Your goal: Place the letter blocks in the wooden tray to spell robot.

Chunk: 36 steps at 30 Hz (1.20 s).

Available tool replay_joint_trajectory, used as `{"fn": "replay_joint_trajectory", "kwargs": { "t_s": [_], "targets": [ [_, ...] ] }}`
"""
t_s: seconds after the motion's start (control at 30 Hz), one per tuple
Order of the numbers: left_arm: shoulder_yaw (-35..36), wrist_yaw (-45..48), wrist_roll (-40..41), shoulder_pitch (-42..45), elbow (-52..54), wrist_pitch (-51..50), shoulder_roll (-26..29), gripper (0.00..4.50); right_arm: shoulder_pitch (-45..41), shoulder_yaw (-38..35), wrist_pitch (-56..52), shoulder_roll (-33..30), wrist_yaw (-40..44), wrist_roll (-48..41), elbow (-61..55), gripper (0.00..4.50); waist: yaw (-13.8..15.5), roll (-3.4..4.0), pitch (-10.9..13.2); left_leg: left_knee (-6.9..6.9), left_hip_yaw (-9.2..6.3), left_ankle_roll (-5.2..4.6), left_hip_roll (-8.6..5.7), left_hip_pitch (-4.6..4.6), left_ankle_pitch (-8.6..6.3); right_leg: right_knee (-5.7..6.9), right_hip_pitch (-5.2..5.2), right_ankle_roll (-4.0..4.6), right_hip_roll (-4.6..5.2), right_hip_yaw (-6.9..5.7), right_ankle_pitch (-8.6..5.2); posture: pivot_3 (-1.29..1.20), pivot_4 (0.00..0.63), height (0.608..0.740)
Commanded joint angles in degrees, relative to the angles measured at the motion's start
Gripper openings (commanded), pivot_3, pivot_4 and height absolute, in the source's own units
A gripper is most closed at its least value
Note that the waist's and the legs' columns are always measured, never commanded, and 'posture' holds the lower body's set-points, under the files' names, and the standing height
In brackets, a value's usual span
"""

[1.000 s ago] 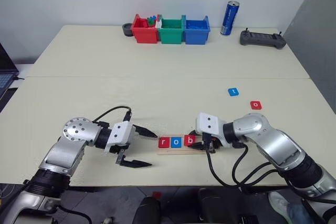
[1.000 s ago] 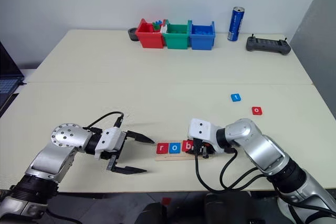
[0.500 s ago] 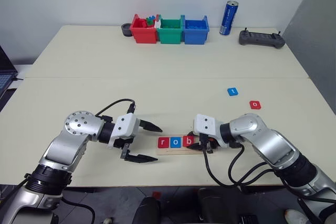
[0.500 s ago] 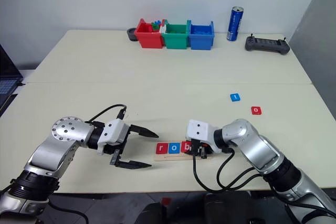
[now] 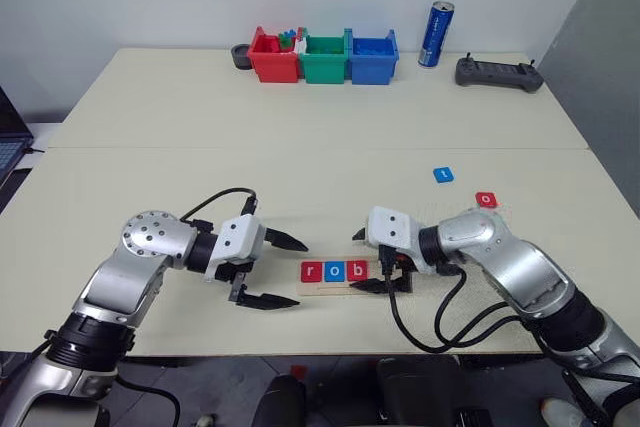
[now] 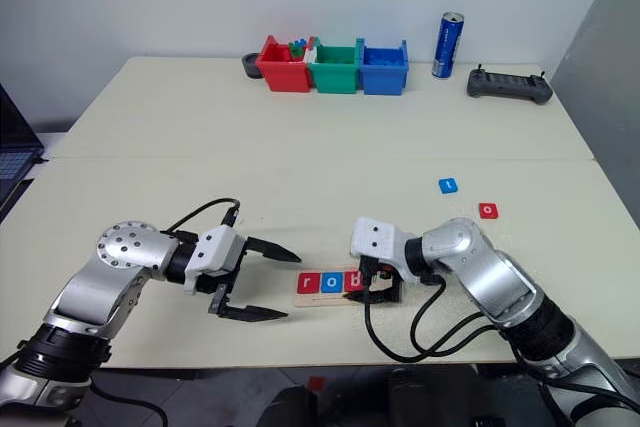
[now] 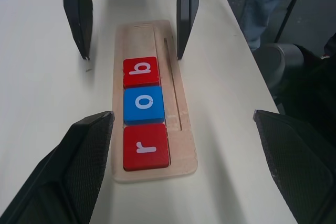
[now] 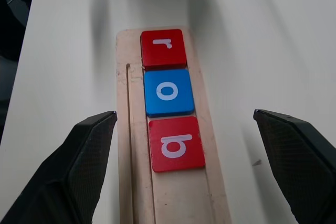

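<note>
Wooden tray [image 5: 345, 283], low in the frame's centre, is holding r, o, b [image 5: 357, 269]. Right tool [image 5: 379, 274] is standing wide and empty; left tool [image 5: 282, 272] too. Next block, red o [image 5: 486, 200], is lying right of centre; grasp it squarely.

A: Which colours mark the letter blocks in the pale wooden tray [image 7: 181, 129]?

B: The r block [image 7: 146, 147] is red, the first o block [image 7: 143, 104] blue, the b block [image 7: 140, 71] red, each with a white letter.

A: And the loose ones on the cream table [image 5: 300, 137]?

B: The t block [image 5: 443, 175] is blue, the second o block [image 5: 486, 200] red.

A: At the far edge?

B: A red bin [image 5: 274, 57], green bin [image 5: 324, 59], blue bin [image 5: 373, 59], and a blue can [image 5: 436, 35] with a silver top.
</note>
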<state>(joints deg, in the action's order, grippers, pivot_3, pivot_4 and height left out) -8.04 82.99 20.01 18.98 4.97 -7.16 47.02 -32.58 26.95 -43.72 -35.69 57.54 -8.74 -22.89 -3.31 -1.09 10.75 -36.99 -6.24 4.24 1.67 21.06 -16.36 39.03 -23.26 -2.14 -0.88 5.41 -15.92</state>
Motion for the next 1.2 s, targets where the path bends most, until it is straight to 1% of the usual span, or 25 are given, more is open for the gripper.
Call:
{"fn": "replay_joint_trajectory", "kwargs": {
  "t_s": [0.03,0.13,0.2,0.27,0.33,0.43,0.5,0.57,0.7,0.87,0.97,1.03,1.13,1.2],
  "targets": [
    [1.73,-0.16,0.50,0.23,1.23,0.89,0.79,4.50,1.45,-3.89,-1.68,-3.12,1.32,-2.97,-5.29,4.47,0.03,0.00,0.00,0.00,0.00,0.00,0.00,0.00,0.00,0.00,0.00,0.00,0.00,0.00,0.00,0.00,0.150,0.740],
    [1.93,-0.35,0.52,0.20,1.02,1.05,0.76,4.50,4.23,-8.96,-4.91,-4.58,-0.12,-6.17,-8.08,4.47,0.10,0.00,0.00,0.00,0.00,0.00,-0.01,0.03,0.00,-0.03,0.00,0.00,0.01,-0.01,0.00,0.00,0.150,0.740],
    [2.23,-0.69,0.85,-0.08,1.43,0.78,0.59,4.50,7.23,-14.57,-7.51,-4.39,-3.23,-7.78,-9.77,4.47,0.08,0.00,0.00,0.00,0.00,0.00,-0.01,0.03,0.00,-0.02,0.00,0.00,0.01,0.00,0.00,0.00,0.150,0.740],
    [2.64,-1.23,1.33,-0.40,1.80,0.24,0.34,4.50,11.03,-21.86,-10.44,-2.83,-7.77,-9.11,-11.01,4.47,0.10,0.00,0.00,0.00,-0.01,0.00,-0.01,0.03,0.00,-0.01,0.00,0.00,0.01,-0.01,0.00,0.00,0.150,0.740],
    [2.94,-1.51,1.61,-0.87,2.02,-0.04,0.32,4.50,15.15,-29.13,-12.65,-0.16,-13.80,-8.73,-11.49,4.47,0.11,-0.01,-0.01,-0.01,0.01,0.00,-0.01,0.03,0.00,-0.01,0.00,0.00,0.01,0.01,0.00,0.00,0.150,0.740],
    [3.15,-1.54,1.68,-1.40,1.83,0.19,0.33,4.50,20.30,-36.35,-10.83,4.24,-25.88,-3.04,-10.28,4.47,0.09,-0.01,-0.01,0.01,0.03,0.00,-0.02,0.02,0.00,0.00,0.01,0.00,0.01,0.03,0.00,0.00,0.150,0.740],
    [3.19,-1.42,1.79,-1.29,1.31,0.13,0.15,4.50,21.42,-39.75,-9.43,8.26,-33.28,-0.45,-8.43,4.47,0.07,-0.01,-0.01,0.01,0.05,0.00,-0.02,0.02,0.00,0.01,0.01,-0.01,0.00,0.06,-0.01,0.00,0.150,0.740],
    [3.05,-1.18,1.78,-1.04,0.74,0.28,-0.03,4.50,21.23,-41.12,-7.69,10.96,-37.88,1.24,-5.70,4.47,-0.08,0.00,0.00,0.01,0.07,0.01,-0.02,-0.01,0.00,0.02,0.00,-0.01,0.00,0.09,-0.01,0.00,0.150,0.740],
    [2.67,-0.39,1.51,-0.72,-0.28,0.74,-0.12,4.50,19.10,-42.91,-3.28,13.51,-42.66,2.22,1.92,4.47,-0.32,0.01,0.00,0.03,0.14,0.00,0.00,-0.07,0.00,0.03,0.00,-0.01,-0.03,0.15,0.00,0.00,0.150,0.740],
    [2.59,0.17,1.11,-1.13,-1.40,2.15,-0.43,4.50,15.24,-42.31,1.78,13.99,-43.49,1.70,12.91,4.47,-0.36,0.01,0.00,0.03,0.16,0.00,0.00,-0.06,0.00,0.02,0.00,0.00,-0.02,0.16,0.00,0.00,0.150,0.740],
    [2.68,0.32,0.97,-1.47,-1.98,3.07,-0.70,4.50,13.05,-42.12,4.75,14.55,-45.34,2.40,19.97,4.47,-0.37,0.02,0.00,0.04,0.15,0.00,0.00,-0.05,0.00,0.02,0.00,0.01,-0.02,0.16,0.00,0.00,0.150,0.740],
    [2.76,0.48,1.19,-1.97,-1.78,3.29,-0.74,4.50,11.47,-42.31,5.29,15.34,-46.35,1.98,24.40,4.47,-0.42,0.02,0.00,0.05,0.16,0.00,0.00,-0.05,0.00,0.01,0.00,0.01,-0.02,0.16,0.01,0.00,0.150,0.740],
    [2.95,0.51,1.48,-2.22,-1.60,3.37,-0.68,4.50,10.08,-42.14,4.94,15.79,-47.14,1.59,27.62,4.47,-0.64,0.02,0.00,0.04,0.17,0.00,0.00,-0.07,0.00,0.03,0.01,0.02,-0.02,0.17,0.01,0.00,0.150,0.740],
    [3.11,0.38,1.43,-2.29,-1.51,3.49,-0.61,4.50,9.37,-41.90,4.28,15.88,-47.48,1.46,28.78,4.08,-0.81,0.02,0.00,0.03,0.16,0.00,0.00,-0.09,0.00,0.04,0.03,0.01,-0.02,0.17,0.01,0.00,0.150,0.740]
  ]
}}
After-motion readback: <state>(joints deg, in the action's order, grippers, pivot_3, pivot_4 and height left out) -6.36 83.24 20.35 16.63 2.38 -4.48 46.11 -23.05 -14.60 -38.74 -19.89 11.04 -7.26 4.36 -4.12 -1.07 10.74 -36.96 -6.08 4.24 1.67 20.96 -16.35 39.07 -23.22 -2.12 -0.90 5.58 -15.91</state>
